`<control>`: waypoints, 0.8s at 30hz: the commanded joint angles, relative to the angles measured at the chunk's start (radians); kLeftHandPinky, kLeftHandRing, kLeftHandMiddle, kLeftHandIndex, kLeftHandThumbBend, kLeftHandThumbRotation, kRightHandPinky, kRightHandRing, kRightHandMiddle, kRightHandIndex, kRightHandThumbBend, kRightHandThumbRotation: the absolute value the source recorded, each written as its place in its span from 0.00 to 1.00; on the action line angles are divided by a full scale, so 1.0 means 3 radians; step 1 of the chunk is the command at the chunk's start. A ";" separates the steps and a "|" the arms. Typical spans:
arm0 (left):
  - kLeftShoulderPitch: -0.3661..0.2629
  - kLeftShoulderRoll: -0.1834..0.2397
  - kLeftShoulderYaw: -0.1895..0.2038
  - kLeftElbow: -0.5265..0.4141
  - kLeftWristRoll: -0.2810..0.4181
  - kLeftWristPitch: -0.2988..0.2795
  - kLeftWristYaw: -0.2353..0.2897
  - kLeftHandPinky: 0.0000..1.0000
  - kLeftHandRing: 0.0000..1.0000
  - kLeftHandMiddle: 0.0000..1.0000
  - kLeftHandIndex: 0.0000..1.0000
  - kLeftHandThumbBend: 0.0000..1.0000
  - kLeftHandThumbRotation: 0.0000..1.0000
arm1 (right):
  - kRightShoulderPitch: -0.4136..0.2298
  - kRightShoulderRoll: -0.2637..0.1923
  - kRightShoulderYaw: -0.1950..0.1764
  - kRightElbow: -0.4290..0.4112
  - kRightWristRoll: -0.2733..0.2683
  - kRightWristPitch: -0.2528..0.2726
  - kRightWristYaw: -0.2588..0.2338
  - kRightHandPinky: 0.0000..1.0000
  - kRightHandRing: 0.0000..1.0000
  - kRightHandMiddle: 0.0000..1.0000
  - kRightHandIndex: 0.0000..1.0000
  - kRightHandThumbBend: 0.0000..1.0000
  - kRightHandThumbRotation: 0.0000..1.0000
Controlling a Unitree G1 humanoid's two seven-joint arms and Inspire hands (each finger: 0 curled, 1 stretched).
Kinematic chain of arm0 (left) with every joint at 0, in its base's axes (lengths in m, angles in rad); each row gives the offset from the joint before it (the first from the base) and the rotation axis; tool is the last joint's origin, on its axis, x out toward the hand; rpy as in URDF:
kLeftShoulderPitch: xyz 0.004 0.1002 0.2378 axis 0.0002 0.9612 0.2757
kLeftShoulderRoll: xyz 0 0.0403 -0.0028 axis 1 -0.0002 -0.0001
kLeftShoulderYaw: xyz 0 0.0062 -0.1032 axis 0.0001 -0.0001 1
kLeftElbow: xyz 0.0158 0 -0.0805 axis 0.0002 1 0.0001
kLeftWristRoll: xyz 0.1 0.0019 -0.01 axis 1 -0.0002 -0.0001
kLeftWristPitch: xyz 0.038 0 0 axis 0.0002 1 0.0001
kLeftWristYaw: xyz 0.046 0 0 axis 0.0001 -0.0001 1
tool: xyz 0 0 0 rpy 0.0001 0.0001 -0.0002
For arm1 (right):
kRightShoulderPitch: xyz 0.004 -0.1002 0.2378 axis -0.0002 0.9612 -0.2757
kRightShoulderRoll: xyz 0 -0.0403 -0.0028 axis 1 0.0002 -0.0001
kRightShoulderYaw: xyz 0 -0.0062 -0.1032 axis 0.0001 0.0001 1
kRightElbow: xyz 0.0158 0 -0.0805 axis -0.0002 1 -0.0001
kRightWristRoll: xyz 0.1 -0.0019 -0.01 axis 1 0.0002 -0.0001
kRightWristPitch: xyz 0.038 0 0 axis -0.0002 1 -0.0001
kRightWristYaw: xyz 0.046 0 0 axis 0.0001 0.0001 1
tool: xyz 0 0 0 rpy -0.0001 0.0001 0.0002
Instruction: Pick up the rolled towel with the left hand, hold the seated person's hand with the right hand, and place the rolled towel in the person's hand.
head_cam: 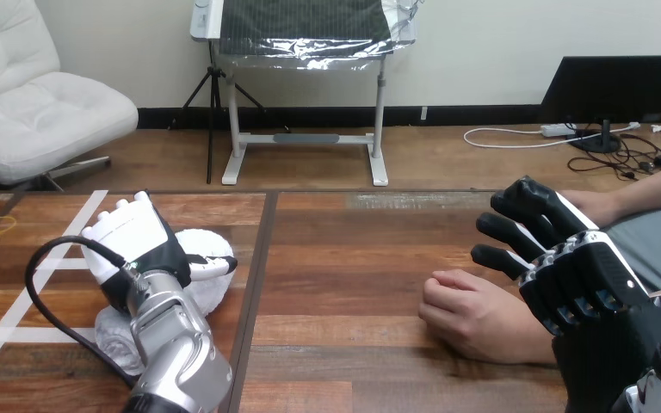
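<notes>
Rolled towel (205, 291) was plain white. Left hand (133, 245) had white shells over black, and the right hand (568, 275) was nearly all black. Table (344, 258) was reddish-brown wood planks with white tape lines (9, 322), plus a yellow band (0, 225).

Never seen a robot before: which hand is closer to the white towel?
Left. Its left hand is on the towel; its right hand is far across the table, by the person's hand.

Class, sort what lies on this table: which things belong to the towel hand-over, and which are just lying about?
Belong to the job:
towel
left hand, on the towel
right hand
person's nearer hand

Just lying about:
rubber band
tape lines
</notes>
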 commanded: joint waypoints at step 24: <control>-0.0524 0.0092 -0.0282 0.0238 0.0022 0.0418 -0.0670 0.85 0.87 0.89 0.86 0.91 0.51 | -0.0192 0.0004 -0.0049 -0.0194 0.0031 -0.0055 0.0003 0.79 0.84 0.86 0.85 0.91 1.00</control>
